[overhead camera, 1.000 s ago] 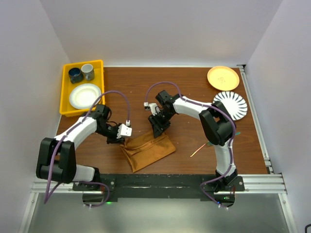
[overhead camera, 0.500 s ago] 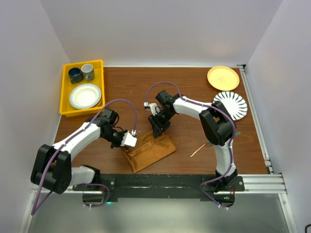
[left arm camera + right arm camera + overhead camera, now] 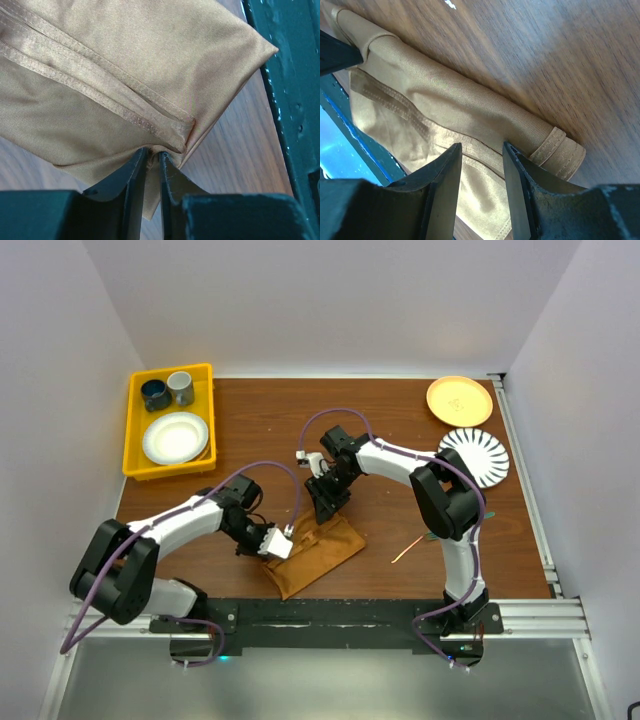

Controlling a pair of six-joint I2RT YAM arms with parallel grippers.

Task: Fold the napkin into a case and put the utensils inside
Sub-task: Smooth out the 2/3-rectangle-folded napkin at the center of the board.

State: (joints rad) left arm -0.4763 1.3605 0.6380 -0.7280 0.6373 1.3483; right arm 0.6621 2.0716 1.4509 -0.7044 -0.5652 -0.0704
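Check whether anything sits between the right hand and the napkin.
Nothing visible. The right hand hangs open over the napkin, with only cloth showing between its fingers. The left hand pinches the napkin's corner.

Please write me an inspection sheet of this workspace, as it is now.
Surface: wood table, no spill seen.
Job's things: napkin folded, near the front edge; utensils on the table beside the right arm, not inside.
Clutter: yellow tray holding cups and a white plate; orange plate; striped plate.
Grippers: left gripper pinches a napkin corner; right gripper open over the napkin's far fold.
Cables: purple cables loop over both arms, no snag seen.
Surroundings: white walls; metal rail in front.
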